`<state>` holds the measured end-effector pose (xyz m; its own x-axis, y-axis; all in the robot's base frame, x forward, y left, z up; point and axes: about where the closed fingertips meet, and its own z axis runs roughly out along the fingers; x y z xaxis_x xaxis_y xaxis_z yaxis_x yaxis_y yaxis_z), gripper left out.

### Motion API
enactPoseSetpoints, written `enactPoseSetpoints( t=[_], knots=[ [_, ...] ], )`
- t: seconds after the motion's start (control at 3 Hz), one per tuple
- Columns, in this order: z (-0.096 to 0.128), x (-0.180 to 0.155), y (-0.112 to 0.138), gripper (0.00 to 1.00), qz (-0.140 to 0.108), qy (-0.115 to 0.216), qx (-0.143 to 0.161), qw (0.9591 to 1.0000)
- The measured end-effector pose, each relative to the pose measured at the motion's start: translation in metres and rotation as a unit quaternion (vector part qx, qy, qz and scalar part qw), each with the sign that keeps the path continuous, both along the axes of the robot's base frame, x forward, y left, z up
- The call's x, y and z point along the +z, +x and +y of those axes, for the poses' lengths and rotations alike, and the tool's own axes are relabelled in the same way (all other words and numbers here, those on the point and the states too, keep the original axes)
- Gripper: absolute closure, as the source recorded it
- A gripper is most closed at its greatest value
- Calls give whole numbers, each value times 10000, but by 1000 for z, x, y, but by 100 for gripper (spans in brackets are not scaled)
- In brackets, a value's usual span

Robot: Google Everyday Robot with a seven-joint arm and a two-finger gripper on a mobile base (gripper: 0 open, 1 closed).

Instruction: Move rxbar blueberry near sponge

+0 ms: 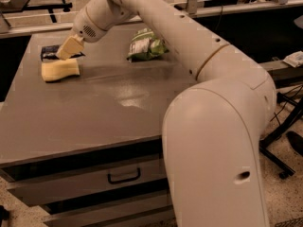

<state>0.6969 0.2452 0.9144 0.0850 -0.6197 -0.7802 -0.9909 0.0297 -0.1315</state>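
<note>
The rxbar blueberry, a dark navy flat bar, lies at the far left of the table, just behind the sponge, a pale yellow foam block. My gripper, with cream-yellow fingers, hangs right at the bar's right end, partly covering it, and just above the sponge's far edge. The long white arm reaches in from the right foreground.
A green-and-white snack bag lies at the table's back middle. The grey table has drawers with a handle in front. A dark bench stands behind at the left, and black chair legs are on the floor at the right.
</note>
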Motion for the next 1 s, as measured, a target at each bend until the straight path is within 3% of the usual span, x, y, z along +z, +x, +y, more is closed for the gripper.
enactPoseSetpoints(
  t=[0.33,0.67,1.0],
  knots=[
    [13,-14,1,14,-104,95,-58,9999],
    [2,-24,16,0,-166,196,-38,9997],
    [-39,-20,28,0,-164,229,14,9996]
  ],
)
